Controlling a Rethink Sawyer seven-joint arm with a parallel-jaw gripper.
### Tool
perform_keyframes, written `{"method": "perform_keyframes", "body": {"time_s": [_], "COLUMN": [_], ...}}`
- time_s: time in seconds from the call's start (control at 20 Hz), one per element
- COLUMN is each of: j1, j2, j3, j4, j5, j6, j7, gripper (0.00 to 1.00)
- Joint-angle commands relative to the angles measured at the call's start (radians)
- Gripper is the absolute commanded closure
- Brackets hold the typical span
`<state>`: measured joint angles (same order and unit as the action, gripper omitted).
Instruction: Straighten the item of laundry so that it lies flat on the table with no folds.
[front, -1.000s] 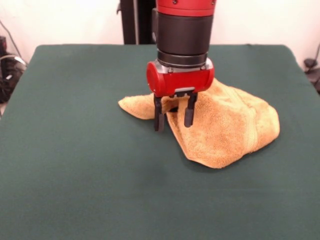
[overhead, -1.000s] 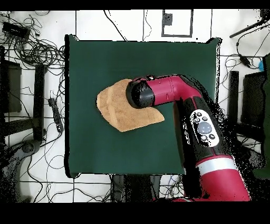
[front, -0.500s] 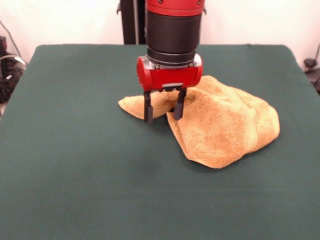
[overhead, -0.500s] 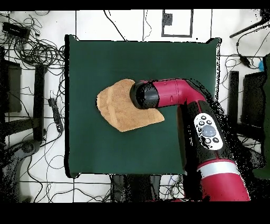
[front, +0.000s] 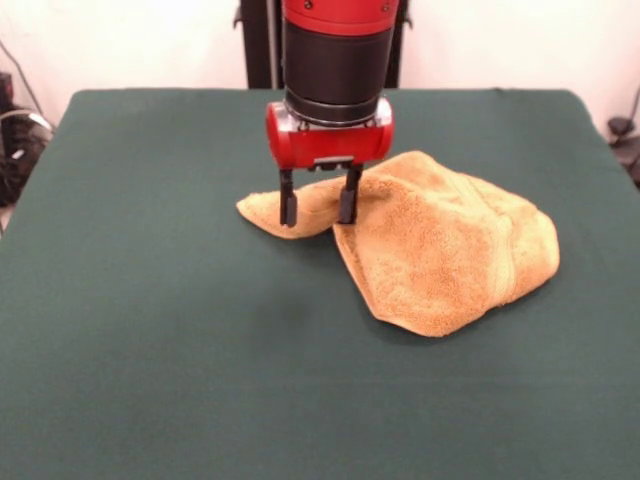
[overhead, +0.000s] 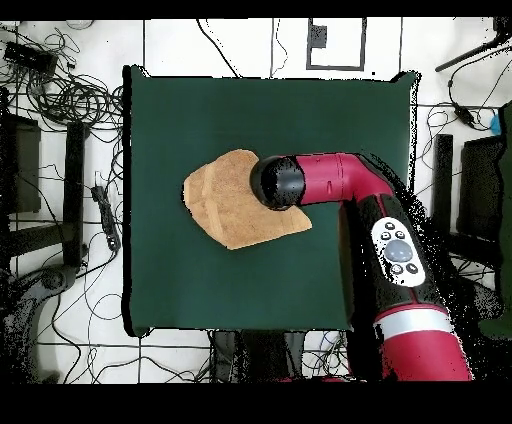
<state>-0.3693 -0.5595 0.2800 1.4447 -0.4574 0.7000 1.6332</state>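
Here one folded mustard towel (front: 440, 250) lies on the green desk (front: 150, 350); the single gripper (front: 318, 208) hangs over its left corner, jaws apart, holding nothing.

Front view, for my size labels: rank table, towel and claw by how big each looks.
1. Table, by far.
2. Towel.
3. Claw, open, smallest; it hangs nearer the camera than the towel's far edge, yet the ranking holds.
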Motion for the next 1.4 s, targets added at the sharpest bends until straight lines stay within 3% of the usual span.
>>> {"method": "perform_keyframes", "body": {"time_s": [0.05, 0.3, 0.6, 0.95, 1.4], "j1": [0.041, 0.010, -0.017, -0.042, -0.026], "j2": [0.117, 0.130, 0.135, 0.140, 0.157], "j3": [0.023, 0.065, 0.093, 0.121, 0.097], "j4": [0.092, 0.126, 0.165, 0.195, 0.177], "j5": [0.070, 0.111, 0.134, 0.055, -0.072], "j6": [0.194, 0.200, 0.077, -0.083, -0.148], "j7": [0.048, 0.012, 0.018, -0.044, -0.103], "gripper": [0.00, 0.00, 0.00, 0.00, 0.00]}}
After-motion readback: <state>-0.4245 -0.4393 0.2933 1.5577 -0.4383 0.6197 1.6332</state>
